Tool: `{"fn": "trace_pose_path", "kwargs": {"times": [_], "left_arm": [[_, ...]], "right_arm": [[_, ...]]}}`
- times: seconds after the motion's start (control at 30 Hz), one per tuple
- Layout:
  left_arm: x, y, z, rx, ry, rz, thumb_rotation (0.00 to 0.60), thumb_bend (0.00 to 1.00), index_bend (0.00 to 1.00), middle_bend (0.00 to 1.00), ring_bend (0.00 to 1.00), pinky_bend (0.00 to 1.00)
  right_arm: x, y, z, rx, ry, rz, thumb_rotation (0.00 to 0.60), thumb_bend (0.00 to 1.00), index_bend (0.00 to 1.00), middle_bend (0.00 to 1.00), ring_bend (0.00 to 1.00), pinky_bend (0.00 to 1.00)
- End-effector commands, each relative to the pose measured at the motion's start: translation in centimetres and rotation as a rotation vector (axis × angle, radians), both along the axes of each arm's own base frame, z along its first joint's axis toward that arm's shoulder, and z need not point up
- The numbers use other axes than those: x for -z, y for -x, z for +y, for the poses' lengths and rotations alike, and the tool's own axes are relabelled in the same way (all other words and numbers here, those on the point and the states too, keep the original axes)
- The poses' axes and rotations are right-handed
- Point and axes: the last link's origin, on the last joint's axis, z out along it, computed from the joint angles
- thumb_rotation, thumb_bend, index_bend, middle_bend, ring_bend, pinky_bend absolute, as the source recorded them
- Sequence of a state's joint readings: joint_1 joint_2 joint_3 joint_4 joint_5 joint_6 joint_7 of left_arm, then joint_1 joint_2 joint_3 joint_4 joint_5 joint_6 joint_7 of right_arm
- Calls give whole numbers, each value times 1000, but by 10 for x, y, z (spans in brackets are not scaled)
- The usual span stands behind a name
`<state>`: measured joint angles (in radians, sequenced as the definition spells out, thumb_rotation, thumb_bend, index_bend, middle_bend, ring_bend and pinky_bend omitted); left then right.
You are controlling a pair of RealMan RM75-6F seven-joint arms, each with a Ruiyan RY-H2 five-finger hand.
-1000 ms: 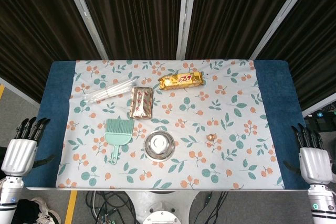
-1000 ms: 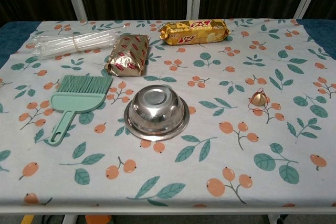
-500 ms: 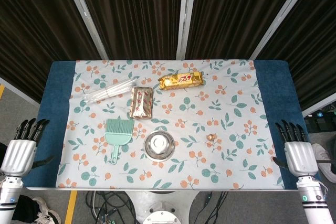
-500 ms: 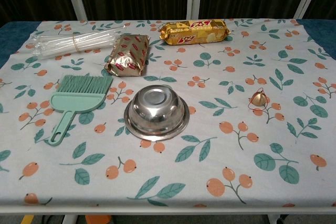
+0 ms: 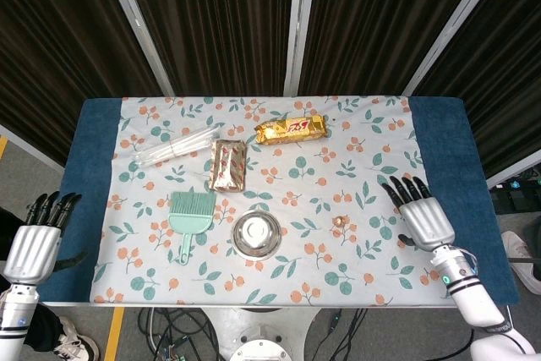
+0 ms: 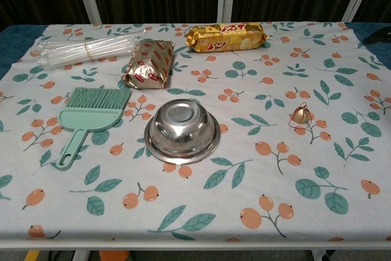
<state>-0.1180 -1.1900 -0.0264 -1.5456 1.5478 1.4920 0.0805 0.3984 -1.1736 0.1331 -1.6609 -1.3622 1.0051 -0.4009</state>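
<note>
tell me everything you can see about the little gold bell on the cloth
The bell is small, shiny and gold-coloured, apparently metal, with a rounded body narrowing upward. A thin reddish cord or loop seems to trail from it onto the floral tablecloth, though that is too small to be sure of. It sits alone on the cloth, right of the upturned steel bowl, touching nothing else. The right hand, fingers spread, is the nearer hand but stays apart from it.

Rectangular table [image 5: 435,137] with dark blue top, mostly covered by a white cloth [image 5: 372,171] printed with orange berries and teal leaves. Behind it, dark pleated curtains [image 5: 224,23] divided by slanted white metal posts [image 5: 293,23]. Grey floor [image 5: 21,179] at left with a yellow stripe [image 5: 3,146]; black cables [image 5: 182,327] below the front edge. Lighting even.
</note>
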Motion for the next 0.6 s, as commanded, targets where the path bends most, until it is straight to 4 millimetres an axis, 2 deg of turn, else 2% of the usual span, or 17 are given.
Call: {"fn": "trace_pose_path", "kwargs": {"times": [0.03, 0.2, 0.37, 0.6], "left_arm": [[1, 1, 0, -8, 3, 3, 600, 0, 82, 90, 0, 0], [1, 4, -1, -22, 9, 8, 600, 0, 82, 90, 0, 0], [2, 6, -1, -25, 12, 6, 600, 0, 82, 90, 0, 0], [3, 7, 0, -28, 18, 3, 600, 0, 82, 90, 0, 0]], "right_arm": [[23, -27, -22, -31, -101, -3, 600, 35, 0, 0, 0, 0], [45, -41, -35, -63, -160, 24, 600, 37, 0, 0, 0, 0], [60, -49, -41, -75, -191, 22, 600, 51, 4, 0, 0, 0], [69, -56, -49, -87, -211, 21, 600, 102, 113, 0, 0, 0]]}}
